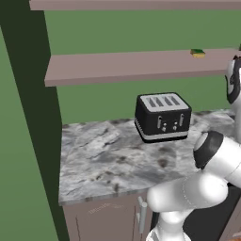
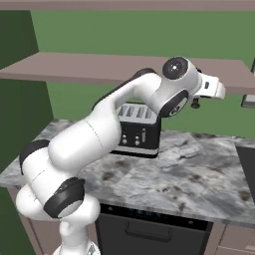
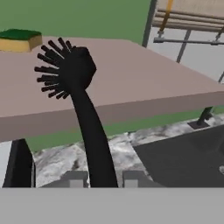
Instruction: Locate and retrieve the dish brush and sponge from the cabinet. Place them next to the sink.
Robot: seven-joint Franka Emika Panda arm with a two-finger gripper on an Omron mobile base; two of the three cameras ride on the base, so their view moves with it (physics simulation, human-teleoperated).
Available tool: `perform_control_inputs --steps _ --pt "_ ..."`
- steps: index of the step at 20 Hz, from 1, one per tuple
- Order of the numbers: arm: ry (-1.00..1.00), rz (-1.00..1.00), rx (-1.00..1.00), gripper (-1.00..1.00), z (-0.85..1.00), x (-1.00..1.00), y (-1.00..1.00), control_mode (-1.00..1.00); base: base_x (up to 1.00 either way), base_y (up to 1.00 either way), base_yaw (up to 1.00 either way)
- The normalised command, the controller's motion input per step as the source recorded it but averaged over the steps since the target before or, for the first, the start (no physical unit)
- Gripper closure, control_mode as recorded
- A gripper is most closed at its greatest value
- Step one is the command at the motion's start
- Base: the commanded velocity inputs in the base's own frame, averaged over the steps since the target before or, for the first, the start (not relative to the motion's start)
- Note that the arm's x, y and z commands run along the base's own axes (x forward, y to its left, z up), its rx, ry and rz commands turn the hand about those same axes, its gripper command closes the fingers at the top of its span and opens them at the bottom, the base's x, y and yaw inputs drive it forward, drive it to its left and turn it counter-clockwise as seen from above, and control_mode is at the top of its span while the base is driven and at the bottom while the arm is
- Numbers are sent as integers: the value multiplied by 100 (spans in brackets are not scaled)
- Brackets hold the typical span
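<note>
Dish brush [image 3: 83,92] — clenched in end effector [image 3: 103,178] — sponge [image 3: 19,40] on cabinet [image 3: 144,78] shelf.

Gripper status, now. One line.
Gripper: shut on the dish brush, its handle clamped between the fingertips, bristled head out over the shelf.

black dish brush [image 3: 83,109]; green-yellow sponge [image 3: 19,40]
</note>
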Motion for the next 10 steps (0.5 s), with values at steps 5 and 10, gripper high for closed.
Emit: perform_control_inputs --steps 5,10 --pt "0 -11 9 100 -9 -43 -80 -100 0 0 0" --pt "-9 -3 8 100 18 -49 -78 -100 0 0 0"
